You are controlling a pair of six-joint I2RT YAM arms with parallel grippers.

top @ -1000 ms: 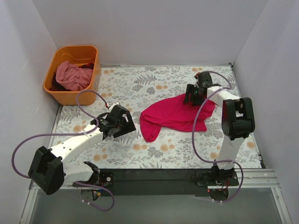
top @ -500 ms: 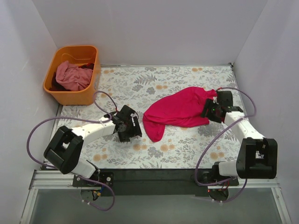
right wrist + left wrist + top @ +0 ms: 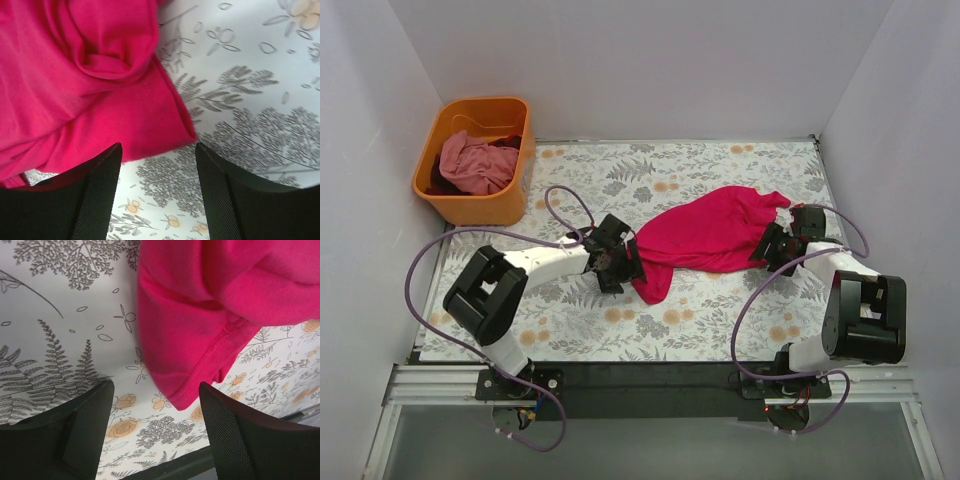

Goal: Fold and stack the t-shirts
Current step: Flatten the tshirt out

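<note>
Nearest, the two arms reach out from the near edge of the table (image 3: 620, 180) to opposite ends of one garment. The left tool (image 3: 156, 392) has its fingers apart, low over the cloth-patterned surface. A stitched edge of the crimson t-shirt (image 3: 705, 235) lies just ahead of the gap, and nothing is clamped. The right tool (image 3: 156, 150) is likewise spread, with a folded corner of the same shirt just ahead of its fingers, unheld. I judge this placing deliberate: one tool at each end lets the pair pinch the cloth and draw it out flat before any fold.

The shirt lies bunched across the middle of the table, a lobe trailing toward the near side by the left tool. Its creases hide which end is collar and which is hem, and no neck label shows.

Farther off, at the far left corner, the orange basket (image 3: 470, 208) holds the paler pink t-shirt (image 3: 470, 160), crumpled. Something dark lies beside it, too shadowed to name, and the basket wall hides whatever sits lower.
</note>
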